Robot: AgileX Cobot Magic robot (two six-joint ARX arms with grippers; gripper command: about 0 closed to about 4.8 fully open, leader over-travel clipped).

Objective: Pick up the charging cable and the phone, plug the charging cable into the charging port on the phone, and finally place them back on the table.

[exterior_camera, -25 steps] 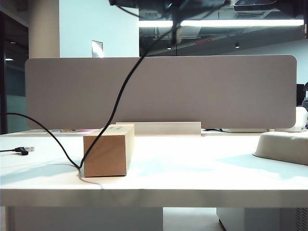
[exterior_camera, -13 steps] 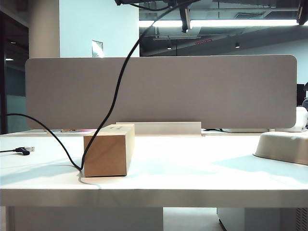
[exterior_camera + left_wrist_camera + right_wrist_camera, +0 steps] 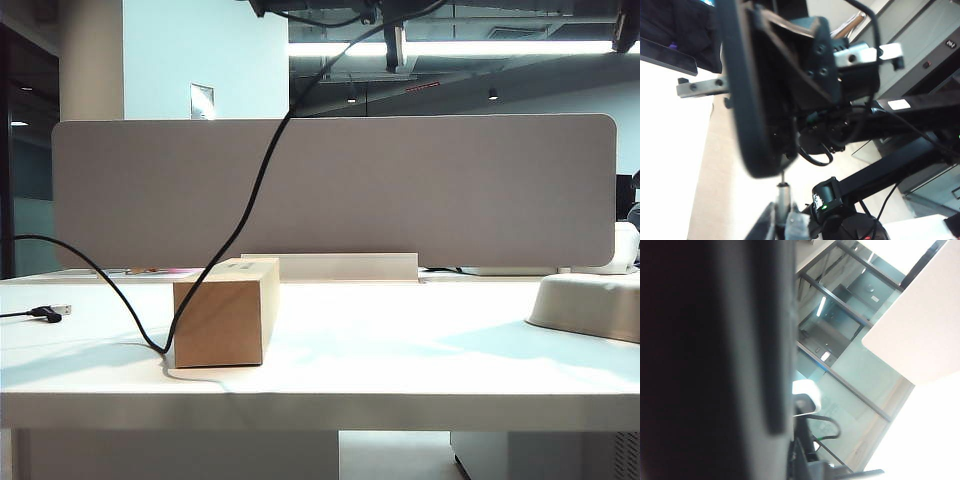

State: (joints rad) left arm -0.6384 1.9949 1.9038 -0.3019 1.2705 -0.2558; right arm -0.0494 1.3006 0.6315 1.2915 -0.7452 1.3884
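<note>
1. Exterior view is showing the charging cable [image 3: 250,200] hanging from the top edge down to the table [image 3: 400,350], touching it beside a cardboard box [image 3: 222,315]; its USB plug [image 3: 55,311] is lying at the far left.
2. Both grippers are working above that frame.
3. The left gripper [image 3: 782,220] is pinching the cable's silvery plug [image 3: 783,192], closed on it.
4. The right gripper [image 3: 812,67] is clamping the phone [image 3: 747,100] in the air.
5. The plug is pointing at the phone's narrow edge; whether it is seated is unclear.
</note>
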